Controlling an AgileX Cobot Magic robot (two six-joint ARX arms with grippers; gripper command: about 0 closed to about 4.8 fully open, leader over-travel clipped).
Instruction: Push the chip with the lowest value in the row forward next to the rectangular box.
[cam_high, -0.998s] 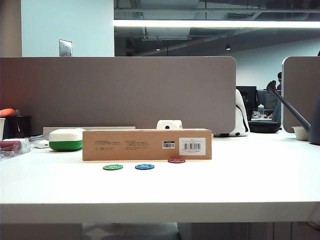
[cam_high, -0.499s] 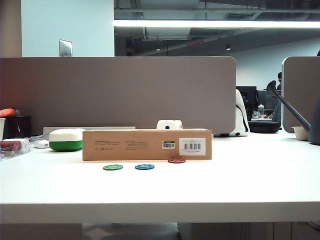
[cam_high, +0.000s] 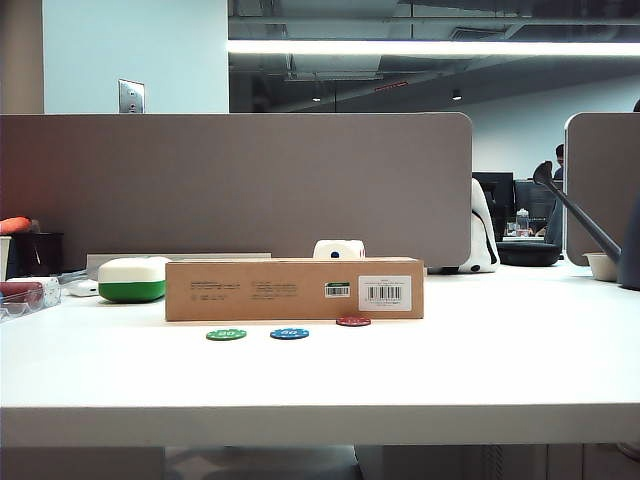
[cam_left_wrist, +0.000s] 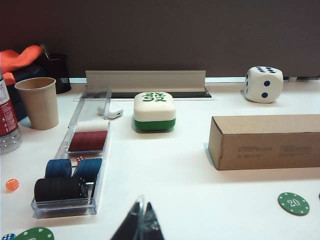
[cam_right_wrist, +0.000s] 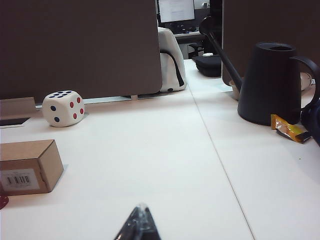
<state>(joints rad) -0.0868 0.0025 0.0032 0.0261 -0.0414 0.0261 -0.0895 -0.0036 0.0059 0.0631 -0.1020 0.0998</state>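
Chip (cam_high: 353, 321) touches rectangular box (cam_high: 294, 289); left gripper (cam_left_wrist: 141, 226), right gripper (cam_right_wrist: 139, 224) well apart.

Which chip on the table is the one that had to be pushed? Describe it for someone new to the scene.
Find the long brown cardboard box mid-table. Three chips lie before it; the red chip sits right against the box under its barcode label, while the green chip and blue chip lie nearer the camera.

The chip (cam_high: 353, 321) is small, flat, round and red with white marks, and it lies flat on the white table just below the middle of the exterior view. It sits right at the front bottom edge of the rectangular box (cam_high: 294, 289), under the box's right part near the white barcode label. The box is long, low and brown, and it lies lengthwise across the middle of that view.
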